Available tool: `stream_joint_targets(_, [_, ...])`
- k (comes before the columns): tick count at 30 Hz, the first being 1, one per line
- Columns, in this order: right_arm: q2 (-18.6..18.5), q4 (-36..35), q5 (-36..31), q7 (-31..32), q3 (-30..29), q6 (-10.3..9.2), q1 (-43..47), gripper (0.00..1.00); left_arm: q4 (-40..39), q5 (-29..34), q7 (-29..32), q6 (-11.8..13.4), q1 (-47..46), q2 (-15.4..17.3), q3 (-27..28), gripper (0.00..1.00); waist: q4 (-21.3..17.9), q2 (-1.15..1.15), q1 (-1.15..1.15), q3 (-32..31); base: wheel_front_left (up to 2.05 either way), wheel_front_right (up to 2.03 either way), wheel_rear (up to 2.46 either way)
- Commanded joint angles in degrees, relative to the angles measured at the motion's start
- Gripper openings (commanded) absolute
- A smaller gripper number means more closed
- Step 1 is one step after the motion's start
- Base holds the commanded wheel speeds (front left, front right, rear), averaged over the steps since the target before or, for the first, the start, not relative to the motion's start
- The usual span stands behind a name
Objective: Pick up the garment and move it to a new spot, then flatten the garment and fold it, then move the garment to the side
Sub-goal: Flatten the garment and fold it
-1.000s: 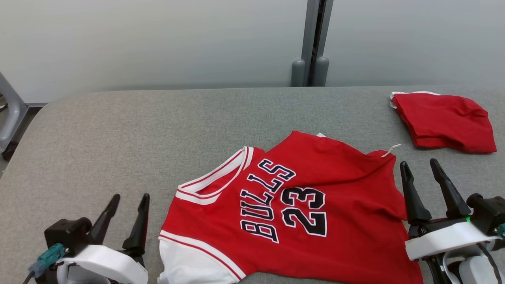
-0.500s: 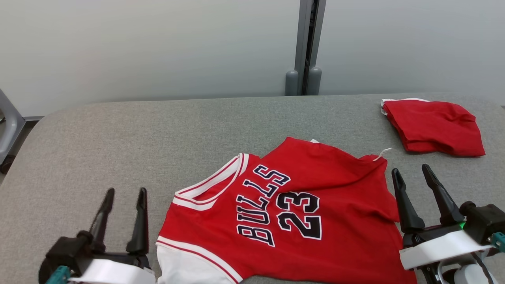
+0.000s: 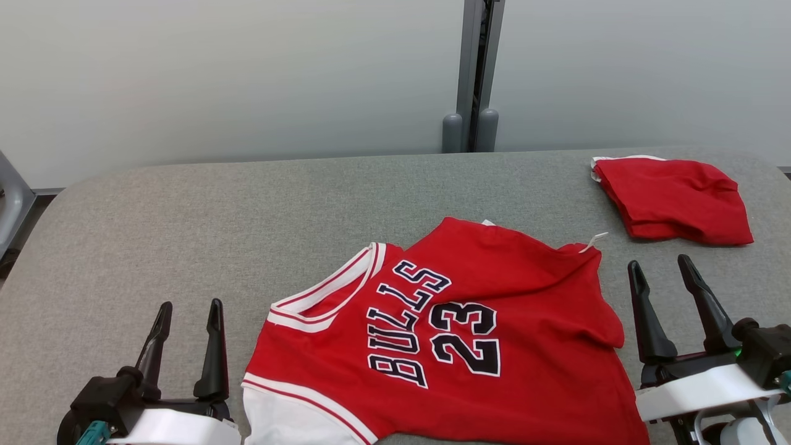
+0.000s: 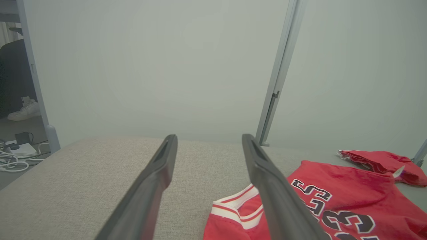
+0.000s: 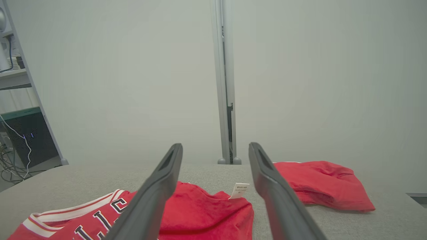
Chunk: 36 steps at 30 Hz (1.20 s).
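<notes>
One spread garment (image 3: 537, 352), one folded cloth (image 3: 673, 198)

Pale grey-green wall panels (image 3: 247, 74) rise beyond the left claw (image 3: 190, 303) and the right claw (image 3: 657, 261), joined by a grey metal post (image 3: 473, 68) ahead and between them. A grey fabric table (image 3: 185, 204) spreads beneath. Off to the left claw's left side, white cables (image 4: 10, 163) lie on the floor (image 4: 20, 128).
</notes>
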Motion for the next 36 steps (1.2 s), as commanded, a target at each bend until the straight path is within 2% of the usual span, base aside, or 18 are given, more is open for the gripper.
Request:
stream_joint_targets(1, [0.1, -0.4, -0.2, -0.3, -0.3, 0.02, 0.8, 1.0, -0.2, 0.5, -0.1, -0.3, 0.6, 0.0, 0.5, 1.0, 0.0, 0.0, 0.0, -0.1, 0.0, 0.0, 0.0])
stream_joint_targets(31, [0.6, 0.3, -0.3, -0.3, -0.7, 0.02, 0.9, 1.0, 1.7, 2.9, -0.1, -2.5, 0.5, -1.5, 2.3, 1.0, 0.4, 0.0, 0.0, -0.3, 0.0, 0.0, 0.0])
stream_joint_targets(36, [-1.2, 3.4, 1.3, 0.2, -0.6, 0.02, 0.4, 1.0, 4.0, 1.4, 4.9, -3.2, 1.5, 0.0, 1.7, 1.0, 0.3, 0.0, 0.0, -0.4, 0.0, 0.0, 0.0])
